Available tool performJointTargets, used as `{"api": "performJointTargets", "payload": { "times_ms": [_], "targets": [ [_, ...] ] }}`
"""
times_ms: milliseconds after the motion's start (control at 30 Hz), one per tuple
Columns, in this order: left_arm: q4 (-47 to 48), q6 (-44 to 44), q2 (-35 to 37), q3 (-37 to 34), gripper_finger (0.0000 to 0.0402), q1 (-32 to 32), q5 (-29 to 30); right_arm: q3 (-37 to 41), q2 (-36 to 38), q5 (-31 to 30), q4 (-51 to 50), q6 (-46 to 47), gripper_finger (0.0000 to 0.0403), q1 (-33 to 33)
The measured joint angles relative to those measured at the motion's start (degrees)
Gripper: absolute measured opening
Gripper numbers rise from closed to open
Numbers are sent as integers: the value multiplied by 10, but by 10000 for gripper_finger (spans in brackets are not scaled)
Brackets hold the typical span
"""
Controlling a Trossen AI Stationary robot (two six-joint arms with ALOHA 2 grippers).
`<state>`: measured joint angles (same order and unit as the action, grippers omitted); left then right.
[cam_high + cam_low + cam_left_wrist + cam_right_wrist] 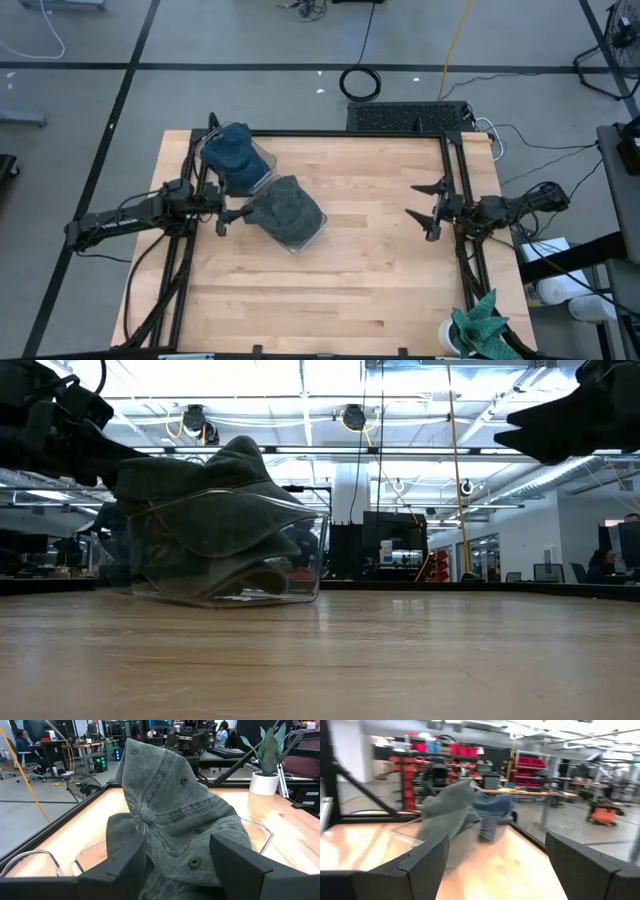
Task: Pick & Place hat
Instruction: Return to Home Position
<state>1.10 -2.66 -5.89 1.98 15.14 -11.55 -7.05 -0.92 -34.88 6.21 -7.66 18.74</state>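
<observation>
While the last step is only a retreat to rest, the placing itself is looking done: the dark grey cap (285, 210) is sitting heaped in the near clear bin (312, 560), with its crown poking above the rim. Just behind it, a blue cap (232, 148) is resting in a second clear bin (262, 170) that is touching the first. No cap is lying loose on the table (380, 290), so I judge that only pulling the arms back is left. The left gripper (230, 215) is hovering just beside the grey cap with its fingers partly open, pinching nothing; I cannot tell whether the tips are brushing the fabric. Well apart across the table, the right gripper (413, 200) is hanging spread wide, holding nothing and touching nothing.
</observation>
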Motion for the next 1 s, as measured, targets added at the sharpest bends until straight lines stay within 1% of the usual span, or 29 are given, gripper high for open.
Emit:
{"api": "performJointTargets", "payload": {
  "times_ms": [167,300,567,633,767,900,1000],
  "targets": [
    [0,0,0,0,228,0,0,0,7,36,-17,-4,316,16],
    [0,1,0,0,228,0,0,0,7,34,-48,-5,316,22],
    [1,0,-1,0,228,0,0,0,8,31,-59,-4,316,22],
    [1,-1,-1,0,228,0,0,0,7,16,-63,6,316,22],
    [0,-11,-1,0,228,0,1,0,7,-42,-63,37,316,22],
    [0,-45,-1,0,228,0,10,0,6,-57,-64,24,316,22],
    [0,-45,-1,0,228,0,10,0,6,-56,-65,2,316,22]
  ]
}}
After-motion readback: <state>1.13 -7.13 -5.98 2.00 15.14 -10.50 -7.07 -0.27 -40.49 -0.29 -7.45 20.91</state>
